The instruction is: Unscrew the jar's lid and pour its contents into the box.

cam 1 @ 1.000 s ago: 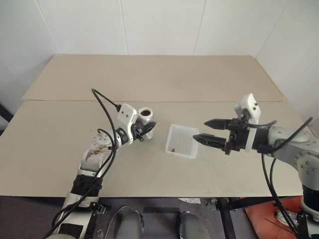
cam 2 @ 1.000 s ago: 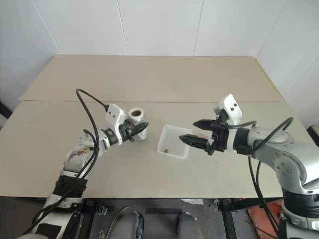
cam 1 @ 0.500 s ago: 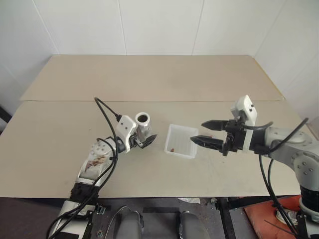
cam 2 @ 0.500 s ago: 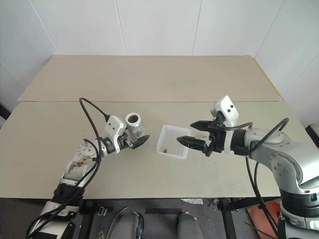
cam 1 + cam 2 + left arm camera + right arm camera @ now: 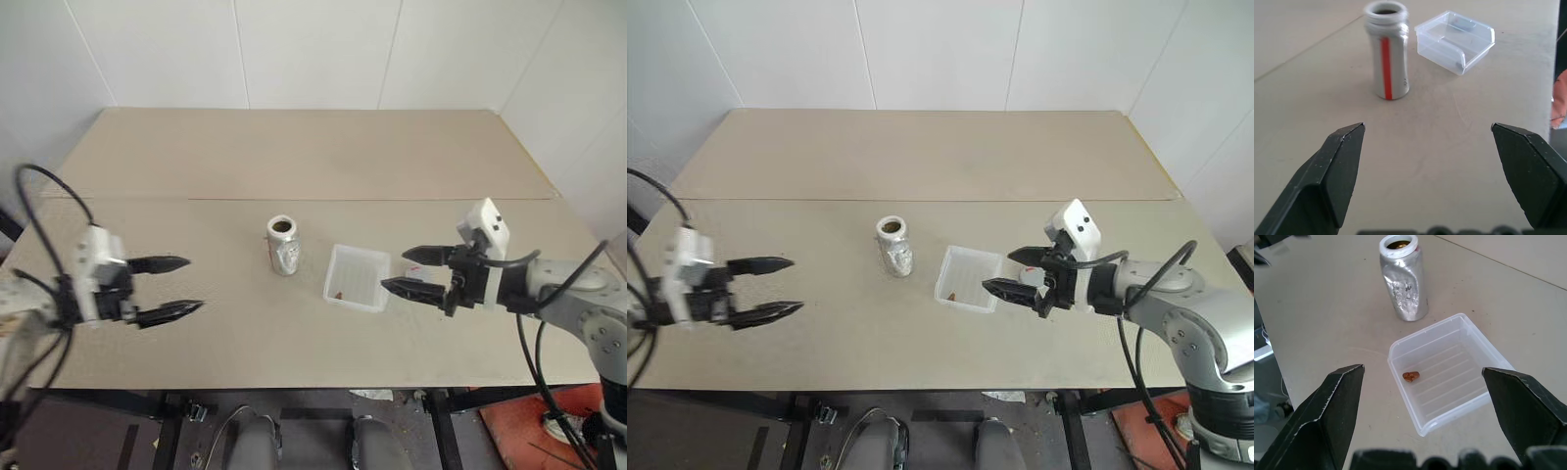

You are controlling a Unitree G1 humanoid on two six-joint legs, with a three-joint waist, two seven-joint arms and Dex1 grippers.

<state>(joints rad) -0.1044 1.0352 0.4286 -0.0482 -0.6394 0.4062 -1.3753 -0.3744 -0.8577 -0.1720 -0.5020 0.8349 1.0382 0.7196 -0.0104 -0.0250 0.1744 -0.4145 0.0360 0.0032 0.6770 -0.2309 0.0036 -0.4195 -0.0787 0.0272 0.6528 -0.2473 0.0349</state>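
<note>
A: Jar (image 5: 283,244) upright on the counter (image 5: 294,157), mouth open and white-rimmed, no cap on it, nobody touching it.

B: From the left wrist view the red stripe runs straight down its silvery side. Standing free, clean as you like.

A: And the box (image 5: 357,277) just beside it, on the side of the right arm, flat on the counter, a small gap between the two.

B: Look in the box from the right wrist view: one reddish-brown bit (image 5: 1411,376) lying on the ribbed bottom, toward the jar's end. There is something brownish down in the jar's mouth too.

A: Left gripper (image 5: 172,288) is well off to the left, clear of the jar, black fingers (image 5: 157,263) spread wide, nothing between them.

B: Pointing across the counter toward the jar, hovering above the surface. Plenty of bare counter between its tips and the jar.

A: Over to the right gripper (image 5: 413,271). Fingers parted there as well, empty, tips near the box's edge on the side away from the jar.

B: It hangs above the counter, aimed over the box at the jar. There is something small and pale with a red mark behind its tips; I cannot tell what it is.

A: So both hands open, both empty, jar and box side by side in the middle.
</note>
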